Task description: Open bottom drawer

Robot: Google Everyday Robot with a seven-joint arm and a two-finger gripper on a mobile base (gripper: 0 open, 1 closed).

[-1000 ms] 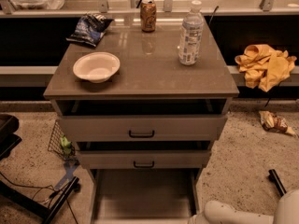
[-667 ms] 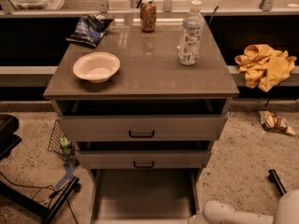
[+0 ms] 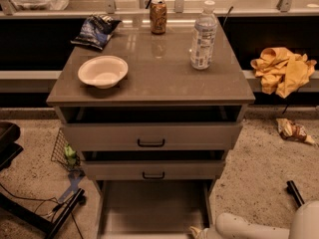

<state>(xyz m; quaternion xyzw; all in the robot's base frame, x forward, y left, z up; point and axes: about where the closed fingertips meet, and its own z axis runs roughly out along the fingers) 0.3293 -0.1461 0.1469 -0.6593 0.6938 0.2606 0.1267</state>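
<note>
Bottom drawer [image 3: 152,208] stands pulled well out beneath the middle drawer [image 3: 153,169], grey floor exposed; the claw [image 3: 198,231], its grip impossible to tell, sits at the front right corner, so any remaining pull should run straight and level.
</note>
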